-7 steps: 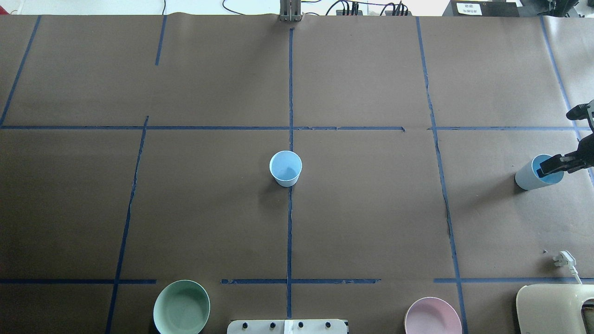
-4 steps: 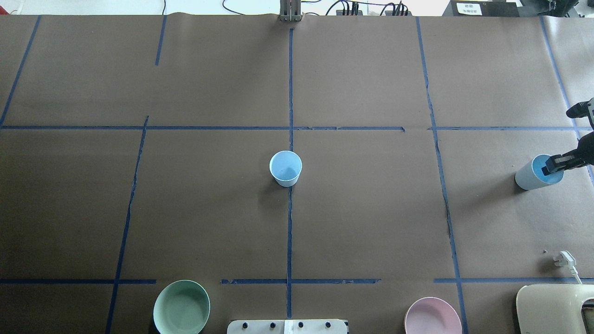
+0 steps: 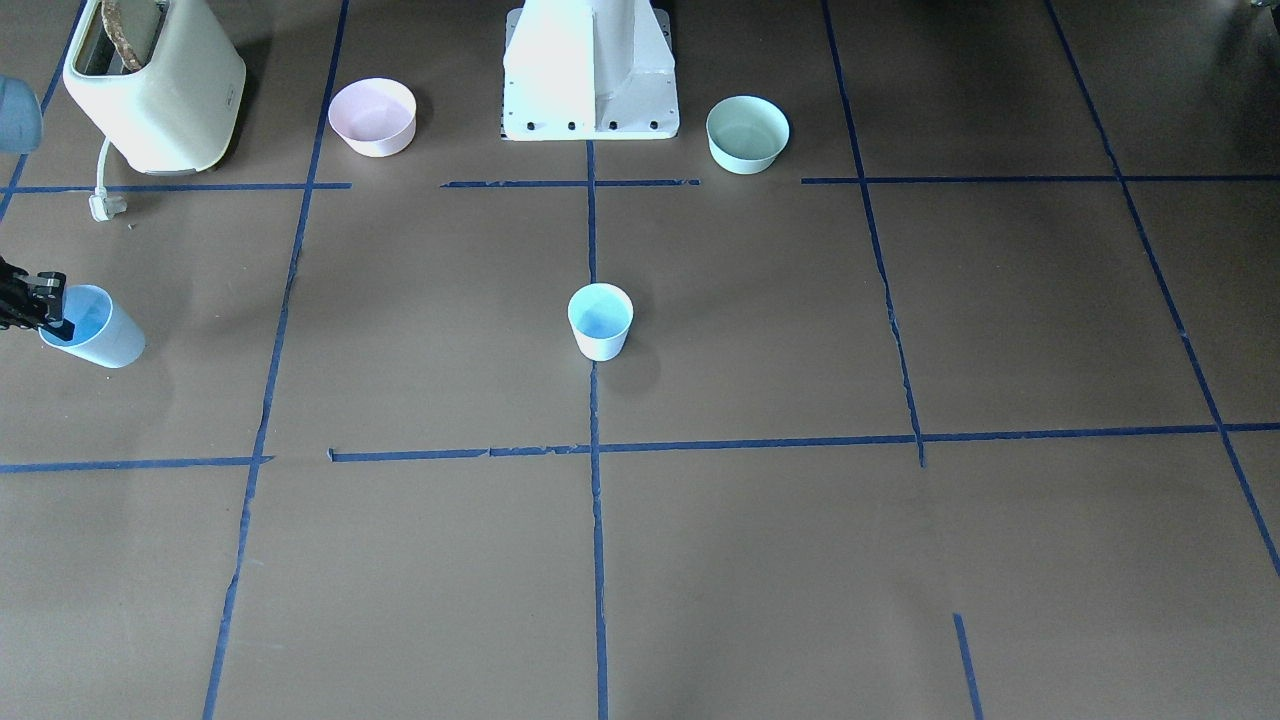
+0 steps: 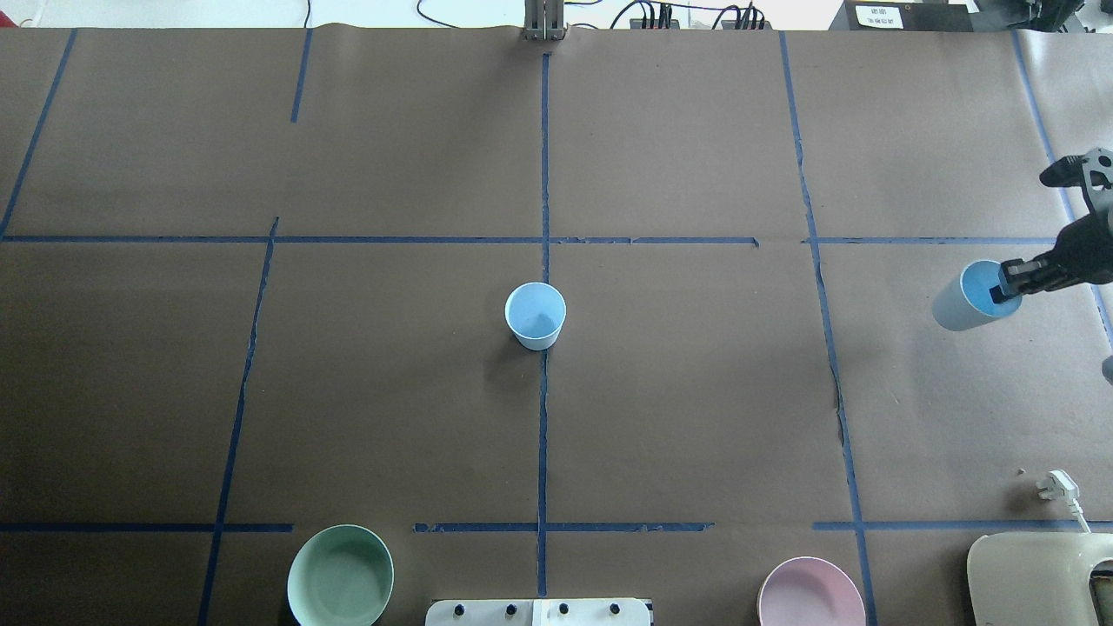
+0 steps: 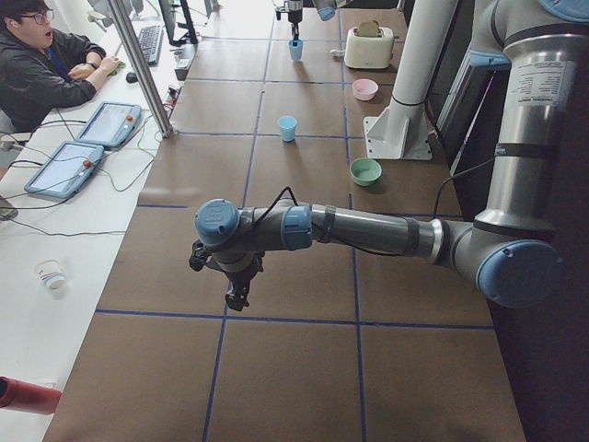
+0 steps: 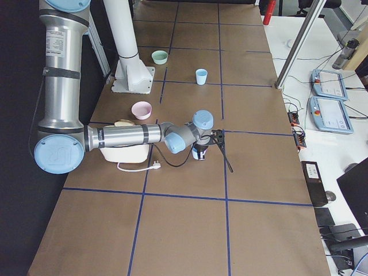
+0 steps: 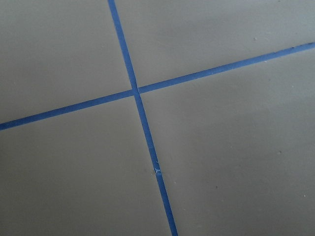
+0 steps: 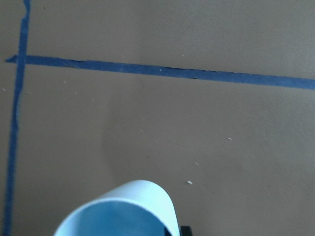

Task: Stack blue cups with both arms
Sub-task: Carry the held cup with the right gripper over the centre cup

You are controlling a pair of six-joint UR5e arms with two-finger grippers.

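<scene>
One blue cup [image 4: 535,315] stands upright at the table's centre, also in the front view [image 3: 600,320]. My right gripper [image 4: 1002,288] is shut on the rim of the second blue cup [image 4: 961,304] at the table's right edge, one finger inside it. The cup hangs tilted, seemingly just off the paper, and shows in the front view [image 3: 92,330] and the right wrist view [image 8: 118,212]. My left gripper [image 5: 237,295] shows only in the exterior left view, over bare table far from both cups. I cannot tell whether it is open or shut.
A mint-green bowl [image 4: 340,576] and a pink bowl [image 4: 810,594] sit near the white pedestal base [image 3: 590,70]. A cream toaster [image 4: 1039,578] and its white plug [image 4: 1056,485] lie at the near right. An operator [image 5: 41,64] sits beyond the table.
My right gripper has moved toward the table's far side and slightly toward the centre, taking the held blue cup with it. The centre cup has not moved.
</scene>
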